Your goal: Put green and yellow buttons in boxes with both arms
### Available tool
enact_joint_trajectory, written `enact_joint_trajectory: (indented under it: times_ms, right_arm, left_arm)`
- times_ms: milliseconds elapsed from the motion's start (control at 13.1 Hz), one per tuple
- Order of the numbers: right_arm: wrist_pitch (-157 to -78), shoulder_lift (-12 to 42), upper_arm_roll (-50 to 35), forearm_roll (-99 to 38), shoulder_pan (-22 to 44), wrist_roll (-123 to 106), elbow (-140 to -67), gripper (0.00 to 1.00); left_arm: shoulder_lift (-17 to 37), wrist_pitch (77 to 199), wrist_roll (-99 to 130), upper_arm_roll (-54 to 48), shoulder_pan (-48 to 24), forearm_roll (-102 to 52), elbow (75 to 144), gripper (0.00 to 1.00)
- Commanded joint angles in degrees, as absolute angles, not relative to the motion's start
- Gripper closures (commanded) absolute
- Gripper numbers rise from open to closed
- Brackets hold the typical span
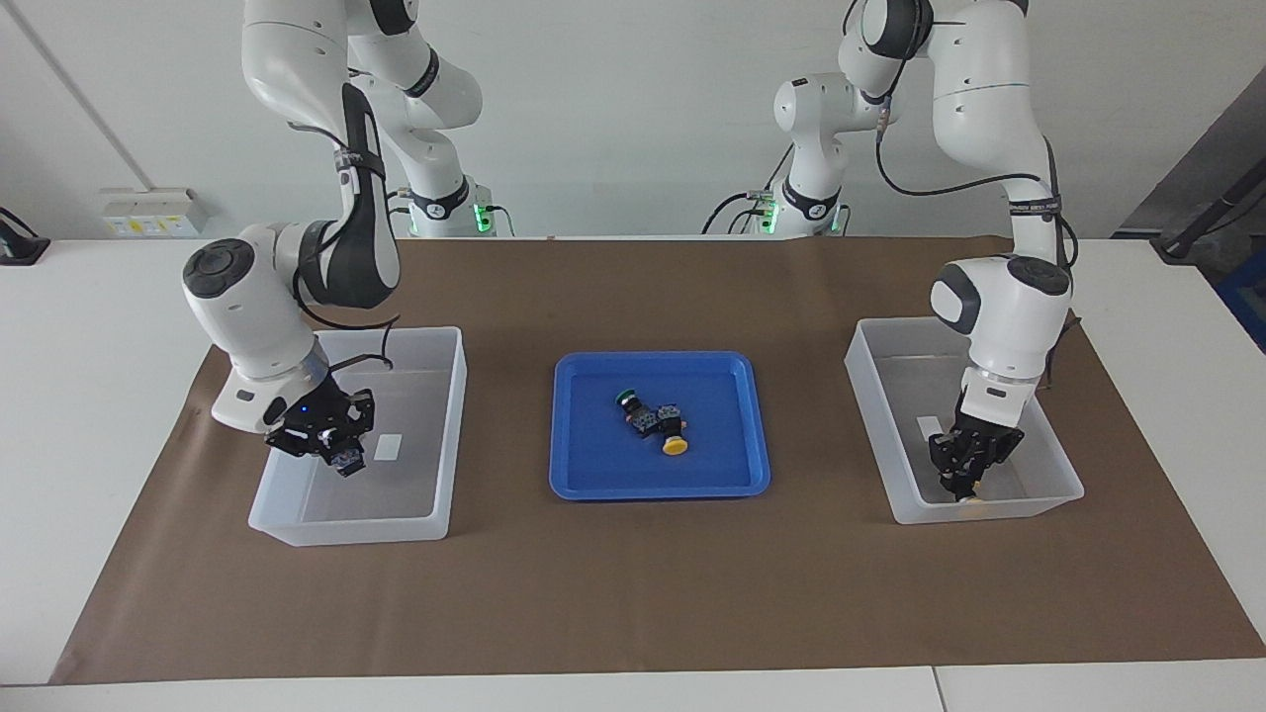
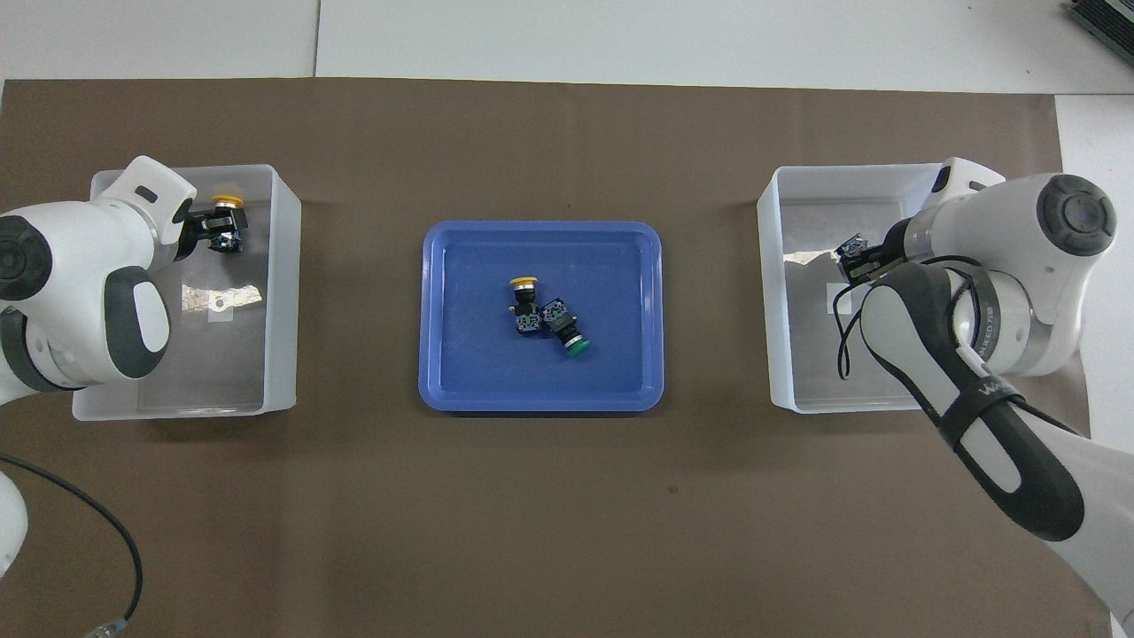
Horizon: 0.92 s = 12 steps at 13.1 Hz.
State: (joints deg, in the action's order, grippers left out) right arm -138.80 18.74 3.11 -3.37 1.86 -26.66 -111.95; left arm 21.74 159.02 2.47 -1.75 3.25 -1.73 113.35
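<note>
A yellow button (image 1: 676, 446) and a green button (image 1: 627, 398) lie touching in the blue tray (image 1: 593, 475); they also show in the overhead view, yellow (image 2: 524, 283) and green (image 2: 577, 348). My left gripper (image 1: 967, 487) is low inside its box (image 1: 870, 396), letting go of a second yellow button (image 2: 229, 202) close to the wall farthest from the robots. My right gripper (image 1: 341, 453) hangs over the other box (image 1: 435, 435), shut on a black-bodied button (image 2: 851, 247) whose cap is hidden.
The tray stands midway between the two boxes on brown paper (image 1: 633, 593). Each box has a white sticker (image 1: 388, 447) on its floor. White table borders the paper.
</note>
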Motion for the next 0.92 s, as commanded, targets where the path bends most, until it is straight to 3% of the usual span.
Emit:
enact_joint_trajectory:
  times_ms: [0, 153, 381, 458, 686, 839]
  right_arm:
    - [-141.6, 19.9, 2.8, -4.1, 1.6, -25.8, -112.9, 0.81]
    - [-141.7, 19.9, 2.8, -4.1, 1.2, -26.0, -112.6, 0.0]
    - [-138.1, 15.3, 0.3, -4.1, 1.7, -25.8, -111.4, 0.0]
    - [-134.5, 13.7, -1.2, -4.1, 1.8, -25.2, -109.7, 0.0]
    - [-126.7, 12.1, -6.9, -4.1, 1.8, -20.1, -105.5, 0.0]
    - [-126.6, 11.7, -12.4, -4.1, 1.8, -14.8, -105.6, 0.0]
  left_arm:
    - [20.5, 158.9, 1.9, -1.9, 3.4, -2.2, 112.7, 0.28]
    - [15.8, 152.0, 1.9, -1.9, 3.2, -2.2, 112.8, 0.25]
    - [9.2, 141.4, 2.1, -2.0, 1.6, -2.2, 112.6, 0.2]
    - [8.0, 138.5, 2.0, -2.0, 0.3, -2.2, 112.6, 0.1]
    - [6.7, 134.9, 3.3, -2.1, -4.5, -2.2, 112.5, 0.05]
    - [6.6, 135.5, 4.8, -2.3, -8.2, -2.2, 113.1, 0.05]
